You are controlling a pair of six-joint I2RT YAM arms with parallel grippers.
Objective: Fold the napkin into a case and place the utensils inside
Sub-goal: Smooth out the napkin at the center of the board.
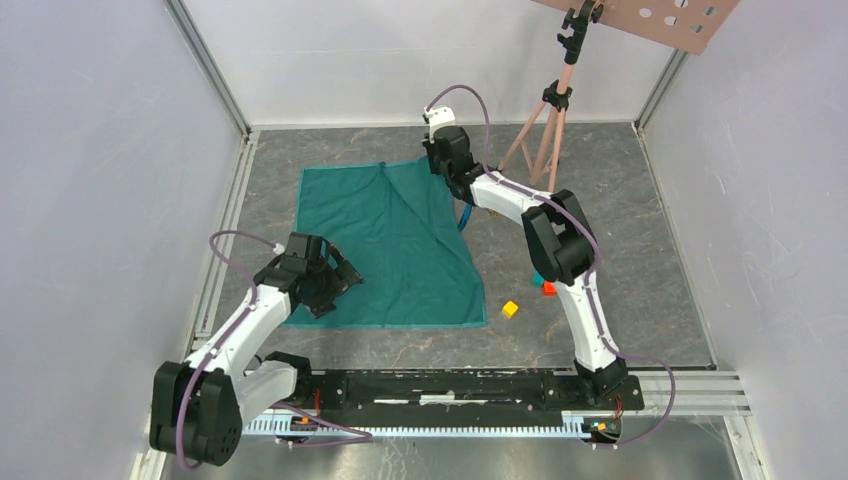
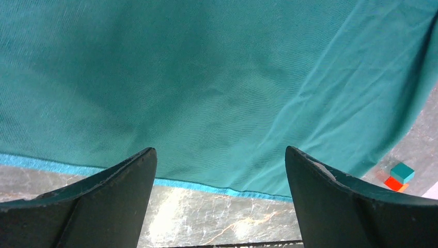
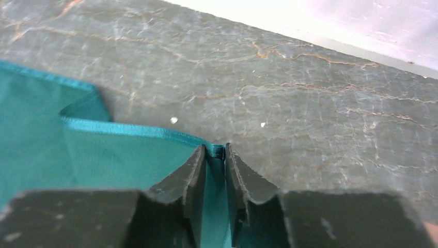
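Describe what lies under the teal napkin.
The dark marbled table and a few small coloured blocks show around the napkin; anything beneath the cloth is covered. The right gripper pinches its far corner.

Top view: bright, flat, diffuse light from above. The walls (image 1: 90, 150) wash out near white, and there is only a faint soft shadow under the left fingers (image 1: 345, 275).

Left wrist view: both fingers are dark, underexposed and soft-edged (too close to the lens). Between them a glare patch sits on the table (image 2: 175, 217). Ahead of the fingertips the napkin (image 2: 206, 88) weave is sharp, with gentle shading in the creases to the right.

Right wrist view: the right fingers (image 3: 188, 181) blur toward their bases, while the hem at their tips is crisp. Far beyond the tips the wall (image 3: 330, 20) is blown out to pinkish white, and the table veins there go slightly soft.
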